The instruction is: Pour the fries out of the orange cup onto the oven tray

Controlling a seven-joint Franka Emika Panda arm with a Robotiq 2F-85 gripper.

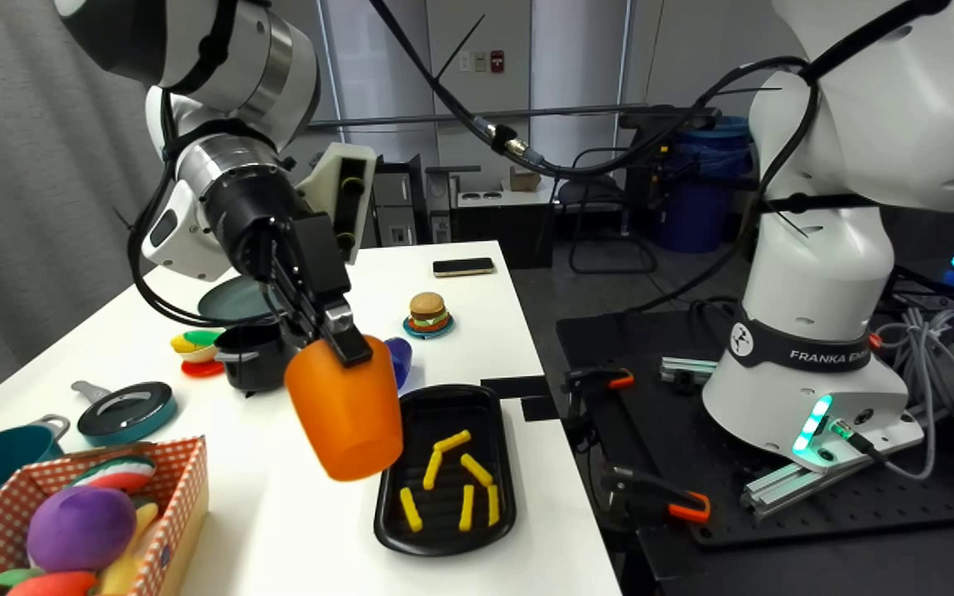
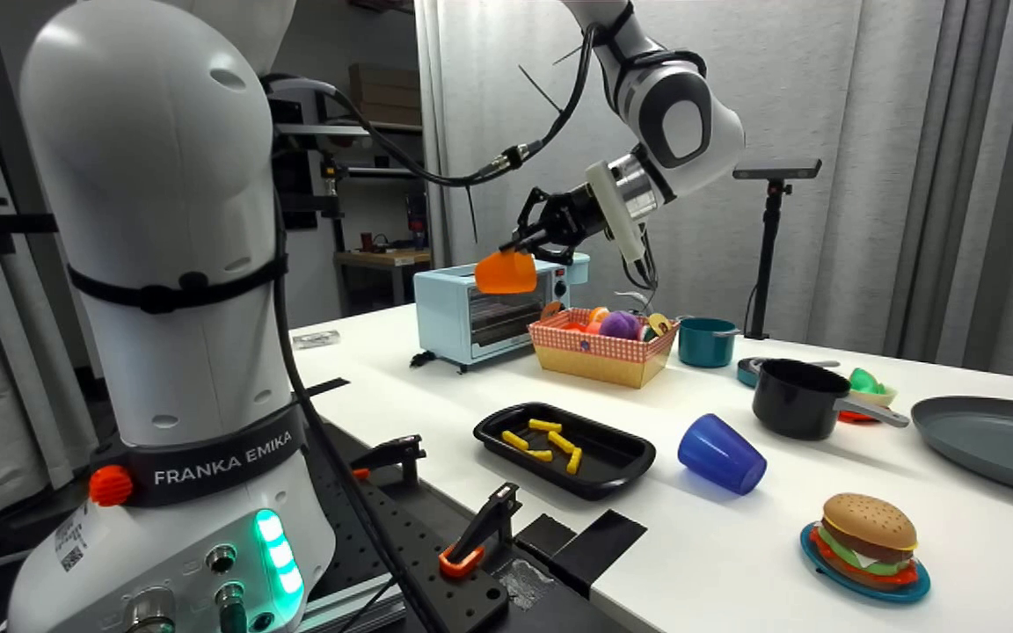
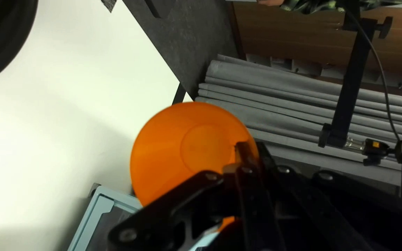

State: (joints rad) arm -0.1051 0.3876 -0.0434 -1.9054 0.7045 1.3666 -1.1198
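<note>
The orange cup [image 1: 344, 410] hangs tilted in the air, beside and higher than the oven tray [image 1: 444, 543], in both exterior views. My gripper [image 3: 255, 148] is shut on its wall near the rim, with one finger inside and one outside. Looking into the cup [image 3: 166, 143] from the wrist, I see its round base and no fries. Several yellow fries [image 1: 431, 470] lie scattered on the black tray's ribbed base; an exterior view also shows the fries [image 2: 545, 425] within the tray walls. Only a corner of the tray [image 3: 16, 38] enters the wrist view.
A blue cup [image 2: 722, 454] lies on its side by the tray. A checked basket of toy food [image 2: 599, 356] stands near a light-blue toaster oven [image 2: 445, 308]. A black pot [image 2: 797, 400], a toy burger [image 2: 867, 545] and a dark plate [image 2: 999, 440] are farther along.
</note>
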